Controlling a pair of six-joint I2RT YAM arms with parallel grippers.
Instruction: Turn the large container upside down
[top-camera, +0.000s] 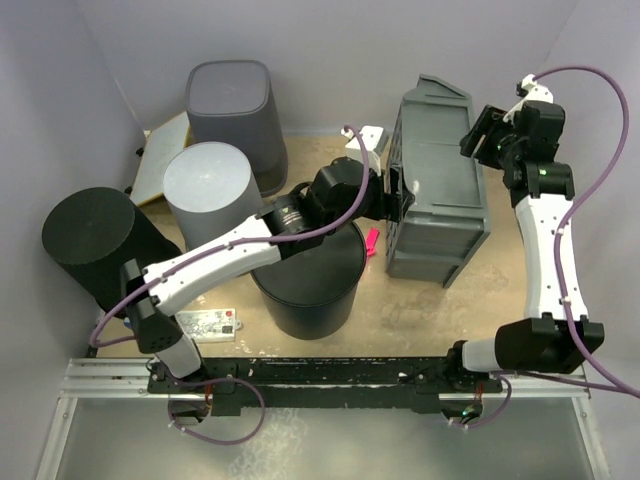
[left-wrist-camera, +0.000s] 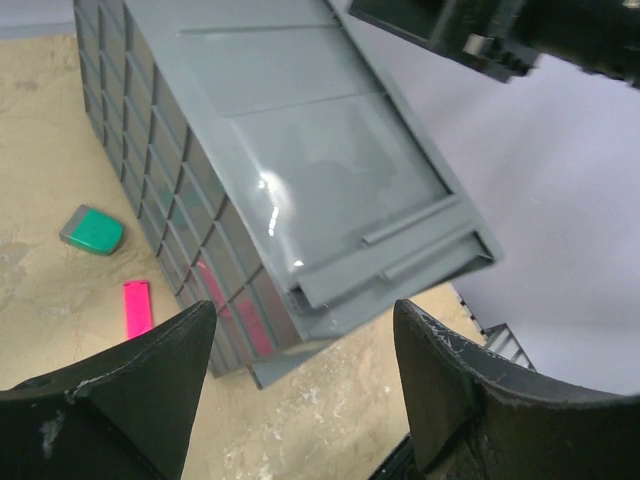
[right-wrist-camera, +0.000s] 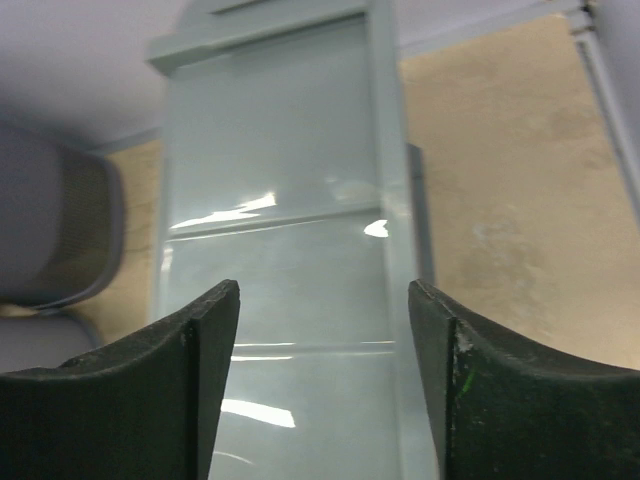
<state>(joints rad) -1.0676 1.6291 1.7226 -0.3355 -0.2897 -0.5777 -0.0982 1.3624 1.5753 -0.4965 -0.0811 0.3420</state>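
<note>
The large grey container (top-camera: 440, 190) lies on the table right of centre with a smooth wall facing up and a ribbed grid face turned left. It fills the left wrist view (left-wrist-camera: 300, 150) and the right wrist view (right-wrist-camera: 275, 150). My left gripper (top-camera: 398, 195) is open and empty just off its ribbed left face; in its own view the gripper (left-wrist-camera: 305, 305) is a little short of the container's corner. My right gripper (top-camera: 480, 135) is open and empty above the container's far right edge; in its own view the gripper (right-wrist-camera: 323, 285) is over the smooth wall.
A black bin (top-camera: 308, 280) stands under the left arm. A grey upturned bin (top-camera: 205, 180), a dark grey bin (top-camera: 232, 105) and a standing black bin fill the left. A pink item (left-wrist-camera: 138, 307) and a green item (left-wrist-camera: 92, 228) lie by the container.
</note>
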